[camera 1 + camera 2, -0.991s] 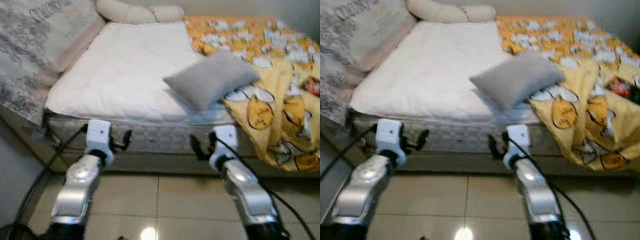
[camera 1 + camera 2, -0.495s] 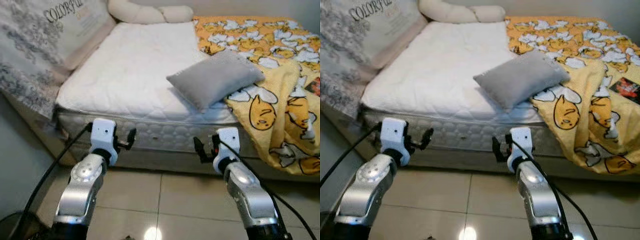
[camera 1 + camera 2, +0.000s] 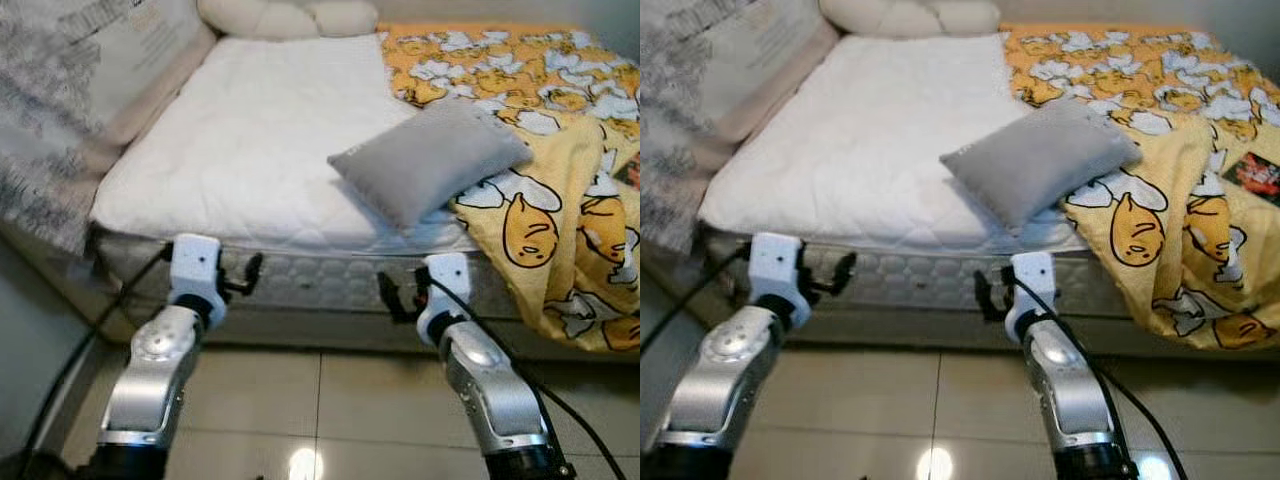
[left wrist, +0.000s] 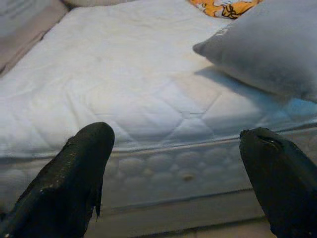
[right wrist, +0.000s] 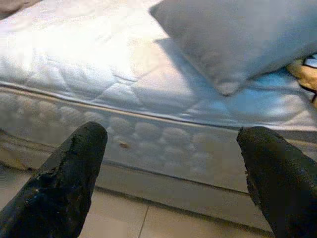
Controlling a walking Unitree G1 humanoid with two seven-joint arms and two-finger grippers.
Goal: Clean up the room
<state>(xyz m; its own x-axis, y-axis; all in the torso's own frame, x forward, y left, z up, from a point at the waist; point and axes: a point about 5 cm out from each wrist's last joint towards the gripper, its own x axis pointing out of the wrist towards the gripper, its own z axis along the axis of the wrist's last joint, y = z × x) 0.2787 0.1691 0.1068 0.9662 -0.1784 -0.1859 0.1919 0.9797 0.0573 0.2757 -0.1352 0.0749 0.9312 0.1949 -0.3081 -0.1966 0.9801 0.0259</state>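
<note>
At the bed (image 3: 250, 150), both tools empty: left tool (image 4: 178, 173) and right tool (image 5: 171, 171) spread wide. I judge approach step; next, reach up for the grey pillow (image 3: 430, 155).

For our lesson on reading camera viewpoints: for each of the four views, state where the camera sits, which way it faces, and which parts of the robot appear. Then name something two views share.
Left eye view: on the head, facing forward and down at the mattress; both silver arms show.
Right eye view: same head, same scene.
Left wrist view: along the open left gripper toward the mattress edge.
Right wrist view: along the open right gripper.
Shared: the grey pillow.
</note>
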